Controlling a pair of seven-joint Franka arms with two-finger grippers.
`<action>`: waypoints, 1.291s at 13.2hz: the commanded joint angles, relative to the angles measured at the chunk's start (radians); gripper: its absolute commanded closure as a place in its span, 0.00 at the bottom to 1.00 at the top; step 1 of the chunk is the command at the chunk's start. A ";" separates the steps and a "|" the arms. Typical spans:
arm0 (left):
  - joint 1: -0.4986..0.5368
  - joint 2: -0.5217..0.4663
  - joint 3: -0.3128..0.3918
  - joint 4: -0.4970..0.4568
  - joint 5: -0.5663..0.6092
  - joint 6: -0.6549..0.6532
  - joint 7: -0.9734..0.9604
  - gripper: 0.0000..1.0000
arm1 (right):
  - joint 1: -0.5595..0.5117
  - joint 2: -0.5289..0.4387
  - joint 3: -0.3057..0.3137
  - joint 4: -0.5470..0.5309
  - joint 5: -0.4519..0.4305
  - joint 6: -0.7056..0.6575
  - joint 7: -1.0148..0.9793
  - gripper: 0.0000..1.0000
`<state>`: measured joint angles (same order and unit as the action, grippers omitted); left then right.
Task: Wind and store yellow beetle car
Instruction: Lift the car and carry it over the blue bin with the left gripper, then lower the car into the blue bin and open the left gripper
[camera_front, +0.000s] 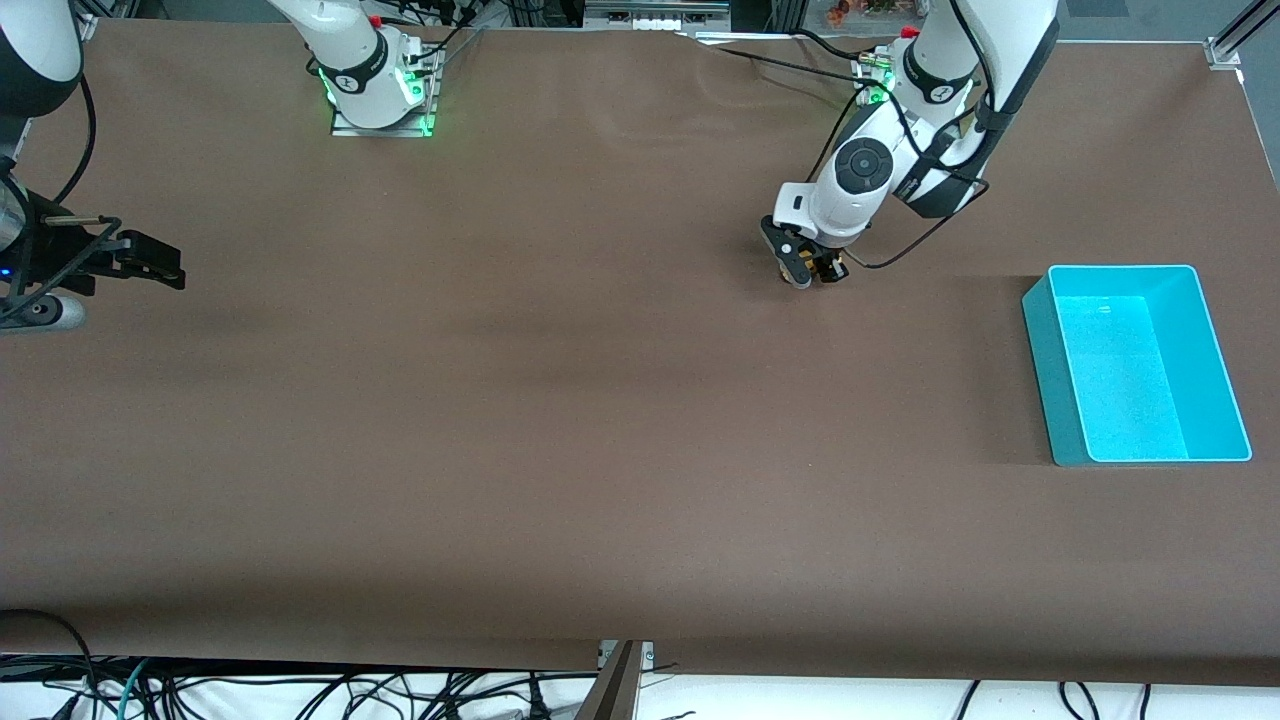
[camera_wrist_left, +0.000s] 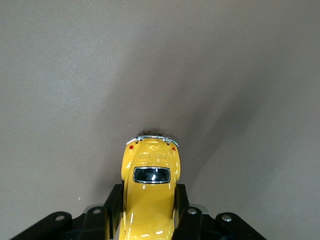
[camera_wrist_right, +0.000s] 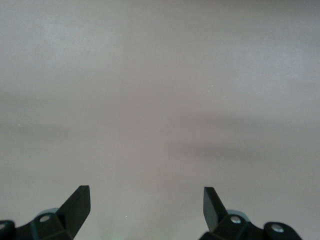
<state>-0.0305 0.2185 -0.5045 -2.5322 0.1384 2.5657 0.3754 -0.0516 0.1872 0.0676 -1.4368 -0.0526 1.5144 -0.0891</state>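
Two white robot arms stand at a wide desk (camera_front: 500, 420) covered in plain brown material. The left arm comes down from its base at the desk's upper edge, folds at the elbow and points its wrist straight down, so the left gripper (camera_front: 812, 272) sits low at the desk surface, toward the left arm's end. Its jaws are clenched on the yellow beetle car (camera_wrist_left: 150, 200) — the black fingers (camera_wrist_left: 114, 206) press against both flanks of the rounded yellow body. In the left wrist view the car's dark window, two small red lamps and a chrome bumper point away from the wrist, with brown desk all around it.

The right arm waits at the edge of the desk at its own end, its forearm held level. The right gripper (camera_front: 150, 262) hangs over the brown surface with its jaws released and spread wide, nothing between them.

A turquoise bin (camera_front: 1190, 290) — rectangular and open-topped — rests on the desk near the left arm's end, nearer the front camera than the left gripper and well apart from it. Dark cables (camera_front: 300, 695) trail on the floor along the desk's near edge.
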 joint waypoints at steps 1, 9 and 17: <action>0.004 -0.109 -0.011 0.030 0.027 -0.144 0.008 0.88 | -0.007 -0.014 -0.003 -0.017 0.023 0.006 0.003 0.00; 0.209 -0.041 0.012 0.587 0.027 -0.803 0.435 0.87 | -0.007 -0.012 -0.003 -0.017 0.023 0.004 -0.012 0.00; 0.622 0.208 0.030 0.822 0.240 -0.794 1.009 0.88 | -0.005 -0.012 -0.003 -0.017 0.023 0.006 -0.012 0.00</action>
<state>0.5577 0.3493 -0.4659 -1.7808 0.3224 1.7745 1.3190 -0.0512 0.1897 0.0647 -1.4406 -0.0466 1.5161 -0.0913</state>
